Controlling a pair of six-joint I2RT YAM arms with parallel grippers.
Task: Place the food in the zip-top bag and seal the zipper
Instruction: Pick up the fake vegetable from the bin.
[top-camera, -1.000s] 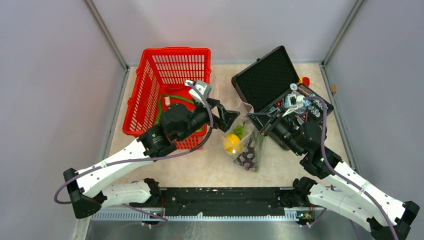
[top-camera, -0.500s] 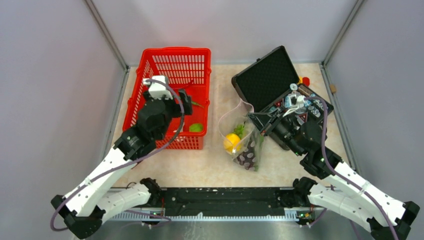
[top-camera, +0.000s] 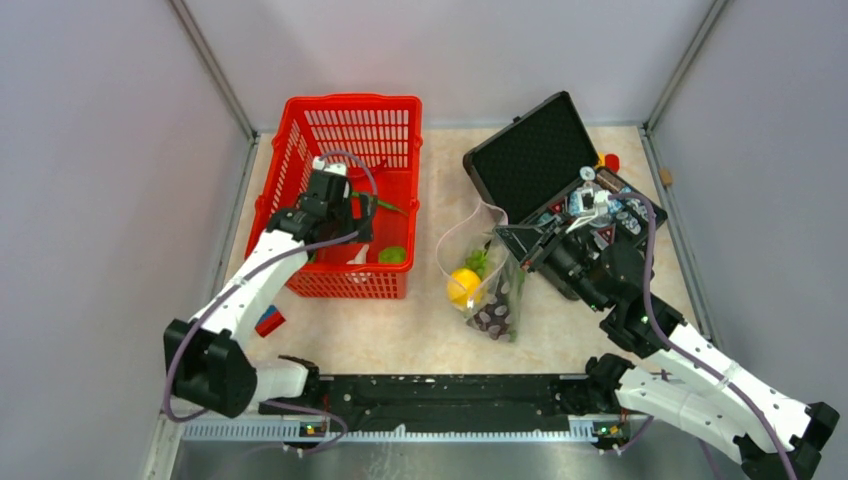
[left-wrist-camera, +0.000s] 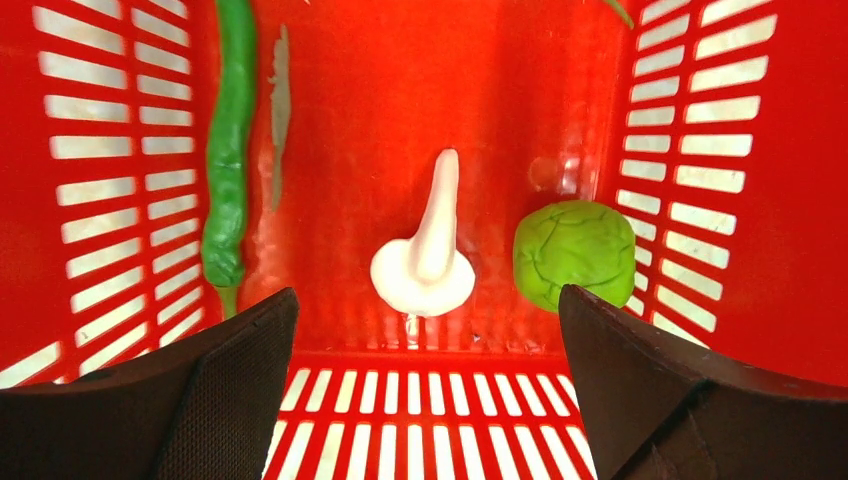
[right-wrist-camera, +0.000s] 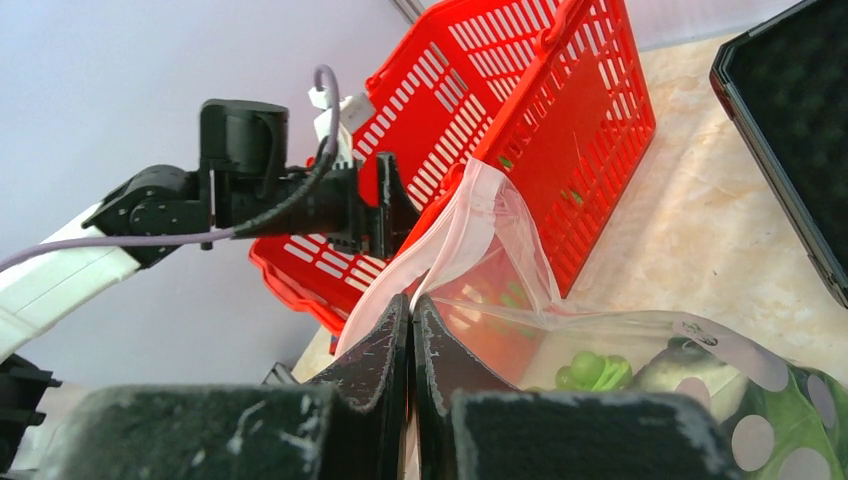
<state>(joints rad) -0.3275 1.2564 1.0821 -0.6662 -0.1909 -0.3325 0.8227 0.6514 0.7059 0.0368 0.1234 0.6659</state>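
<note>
Left jaws, released, hover over one cabbage (left-wrist-camera: 574, 253), one white piece (left-wrist-camera: 425, 270) and one green pod (left-wrist-camera: 228, 150) in the basket (top-camera: 350, 100); right jaws grasp the zip-top bag (top-camera: 500, 300) on the bench (top-camera: 420, 330), one lemon (top-camera: 462, 283) inside.

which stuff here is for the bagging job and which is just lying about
Job: zip-top bag, its pink zipper, lemon and green grapes inside it, cabbage in the red basket.
Lying about: black hard case, gadgets in it.
</note>
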